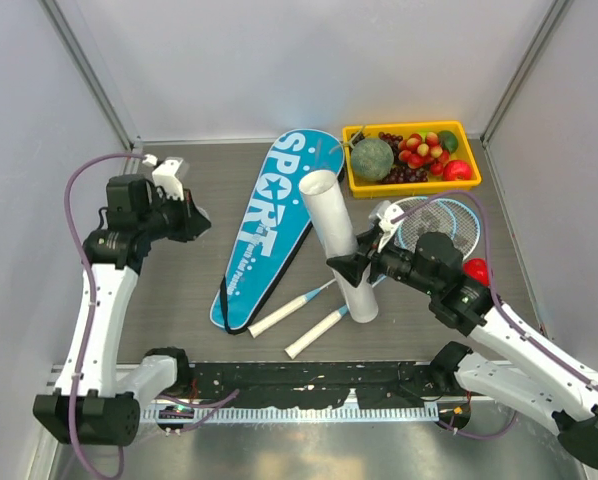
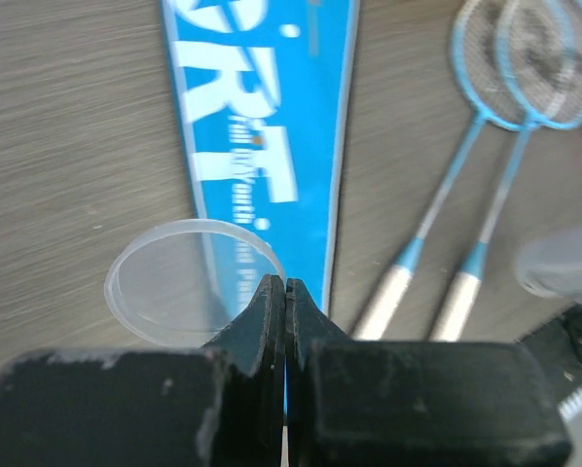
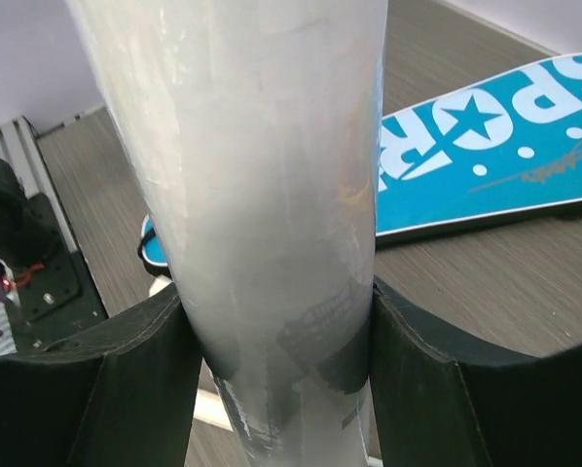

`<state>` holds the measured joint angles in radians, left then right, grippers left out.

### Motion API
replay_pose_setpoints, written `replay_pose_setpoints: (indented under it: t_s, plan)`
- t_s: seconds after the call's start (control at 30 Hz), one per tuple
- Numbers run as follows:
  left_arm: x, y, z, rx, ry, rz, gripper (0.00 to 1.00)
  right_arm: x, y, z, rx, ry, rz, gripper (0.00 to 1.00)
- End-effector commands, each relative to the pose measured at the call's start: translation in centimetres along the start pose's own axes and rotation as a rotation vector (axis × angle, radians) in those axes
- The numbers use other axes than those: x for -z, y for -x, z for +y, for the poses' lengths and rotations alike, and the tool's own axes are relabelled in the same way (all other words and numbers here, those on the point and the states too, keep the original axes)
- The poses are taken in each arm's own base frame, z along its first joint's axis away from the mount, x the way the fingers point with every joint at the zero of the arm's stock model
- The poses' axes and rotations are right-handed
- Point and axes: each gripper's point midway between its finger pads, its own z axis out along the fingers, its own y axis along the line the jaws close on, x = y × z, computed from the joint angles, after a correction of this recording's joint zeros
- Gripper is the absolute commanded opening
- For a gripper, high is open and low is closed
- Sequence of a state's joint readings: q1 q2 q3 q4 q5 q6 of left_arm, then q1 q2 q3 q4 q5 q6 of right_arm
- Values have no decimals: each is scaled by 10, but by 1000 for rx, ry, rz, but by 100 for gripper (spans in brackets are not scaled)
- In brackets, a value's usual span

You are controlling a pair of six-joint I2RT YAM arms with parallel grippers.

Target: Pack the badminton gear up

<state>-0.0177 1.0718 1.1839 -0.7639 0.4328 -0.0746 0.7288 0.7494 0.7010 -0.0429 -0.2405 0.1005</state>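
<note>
Bare grey wooden tabletop (image 1: 169, 290) lies open left of the long blue SPORT bag (image 1: 269, 225); the upright white cylindrical tube (image 1: 339, 245) and two light-blue rackets (image 1: 451, 214) crowd the right

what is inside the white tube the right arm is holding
Down the open top of the white tube, only pale inner wall shows. Anything deeper is hidden by its opaque sides, so contents cannot be told.
</note>
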Motion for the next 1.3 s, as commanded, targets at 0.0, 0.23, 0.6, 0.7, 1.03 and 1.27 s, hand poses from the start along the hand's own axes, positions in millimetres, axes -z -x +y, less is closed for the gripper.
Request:
replay_pose_setpoints:
  t_s: [0.0, 0.23, 0.6, 0.7, 1.03, 1.27]
  plan:
    - [21, 2, -58, 28, -239, -67, 0, -9, 25, 1, 155, 39, -32, 40]
    - [56, 6, -116, -11, -464, -118, 0, -26, 11, -3, 277, 85, 105, 38]
    - [103, 15, -158, -35, -641, -175, 0, -14, -4, -8, 528, 160, 247, 40]
    - [114, 15, -166, -53, -678, -190, 0, -10, 3, -14, 678, 156, 224, 41]
    - [139, 7, -196, -48, -893, -167, 0, -16, 11, -11, 825, 165, 164, 38]
    - [143, 6, -204, -32, -951, -140, 0, -28, 14, -1, 869, 182, 151, 39]
